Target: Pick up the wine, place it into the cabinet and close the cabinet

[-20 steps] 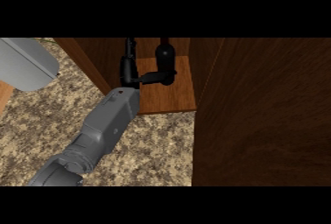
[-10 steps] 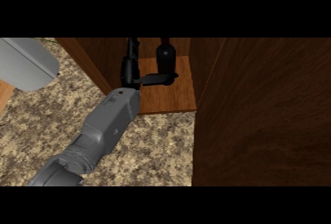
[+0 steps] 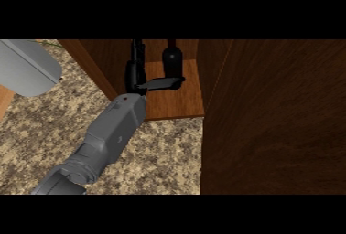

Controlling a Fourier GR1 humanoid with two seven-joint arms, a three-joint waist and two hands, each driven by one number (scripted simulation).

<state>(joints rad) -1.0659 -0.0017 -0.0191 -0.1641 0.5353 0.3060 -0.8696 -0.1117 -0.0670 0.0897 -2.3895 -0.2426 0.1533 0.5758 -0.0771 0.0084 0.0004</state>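
One cabinet (image 3: 181,103) holds one wine bottle (image 3: 173,59) beside the left hand (image 3: 137,77).

A single head view looks steeply down, close over the table (image 3: 159,157) and cabinet (image 3: 179,103); probably its door (image 3: 277,119) fills the right.

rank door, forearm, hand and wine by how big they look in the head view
door, largest
forearm
left hand and wine look about alike, so unranked
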